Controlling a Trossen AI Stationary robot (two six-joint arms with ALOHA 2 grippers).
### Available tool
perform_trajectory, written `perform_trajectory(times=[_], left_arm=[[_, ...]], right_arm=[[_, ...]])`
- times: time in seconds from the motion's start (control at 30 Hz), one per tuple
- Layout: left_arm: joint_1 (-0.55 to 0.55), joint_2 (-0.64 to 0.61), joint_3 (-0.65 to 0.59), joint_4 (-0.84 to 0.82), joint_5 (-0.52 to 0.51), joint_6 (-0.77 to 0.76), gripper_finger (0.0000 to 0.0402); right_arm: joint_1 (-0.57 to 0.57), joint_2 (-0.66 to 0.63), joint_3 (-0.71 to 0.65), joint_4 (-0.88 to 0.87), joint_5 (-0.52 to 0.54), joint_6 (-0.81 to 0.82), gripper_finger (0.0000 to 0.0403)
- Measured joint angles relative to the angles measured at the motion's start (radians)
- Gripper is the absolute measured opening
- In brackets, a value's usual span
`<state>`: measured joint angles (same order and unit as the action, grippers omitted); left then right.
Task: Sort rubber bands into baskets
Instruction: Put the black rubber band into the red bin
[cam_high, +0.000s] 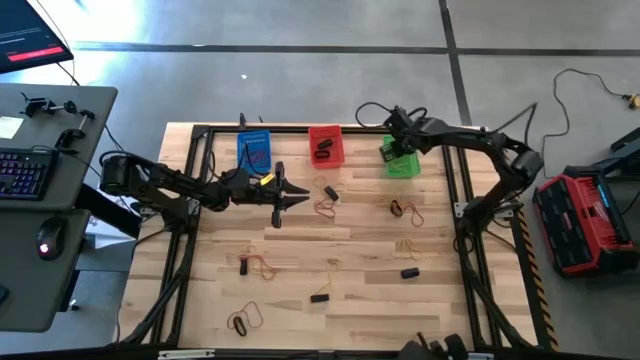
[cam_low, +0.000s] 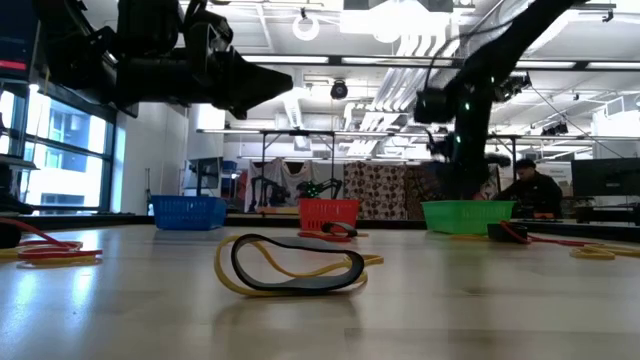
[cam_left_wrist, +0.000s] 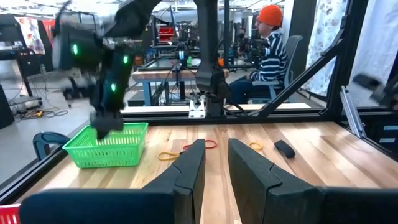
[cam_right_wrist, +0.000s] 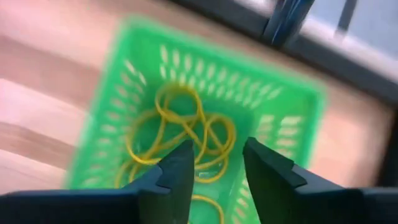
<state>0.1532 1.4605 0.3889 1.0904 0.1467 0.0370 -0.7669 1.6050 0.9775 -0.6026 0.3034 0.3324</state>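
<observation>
- Right wrist view shows you the right gripper (cam_right_wrist: 214, 165) above the green basket (cam_right_wrist: 112, 130), fingers apart, empty; yellow rubber bands (cam_right_wrist: 186, 134) lie inside it.
- Your left gripper (cam_high: 283, 197) hangs over the table (cam_high: 360, 300) near the blue basket (cam_high: 254, 151), fingers slightly apart, empty.
- Red basket (cam_high: 326, 146) sits between them at the far edge; loose bands (cam_high: 325, 207) scatter mid-table.

We see a grey concrete floor (cam_high: 300, 70) around the wooden table (cam_high: 330, 290). A grey desk (cam_high: 40, 200) carries a backlit keyboard (cam_high: 22, 172) and a mouse (cam_high: 48, 237). A red case (cam_high: 582, 222) lies on the floor. Ceiling lights (cam_low: 400, 20) and windows (cam_low: 60, 150) illuminate the workshop. A seated person (cam_left_wrist: 267, 53) occupies a chair beyond the table.
</observation>
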Motion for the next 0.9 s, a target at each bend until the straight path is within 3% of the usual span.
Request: perform_trajectory(times=[0.33,0.9], left_arm=[[0.0,0.0,0.0,-0.021,0.0,0.0,0.0062],[0.001,0.0,0.0,-0.117,-0.011,0.003,0.0062]], right_arm=[[0.202,-0.176,0.081,-0.014,0.036,-0.02,0.0008],[0.691,-0.184,0.081,-0.028,0.17,0.112,0.0001]])
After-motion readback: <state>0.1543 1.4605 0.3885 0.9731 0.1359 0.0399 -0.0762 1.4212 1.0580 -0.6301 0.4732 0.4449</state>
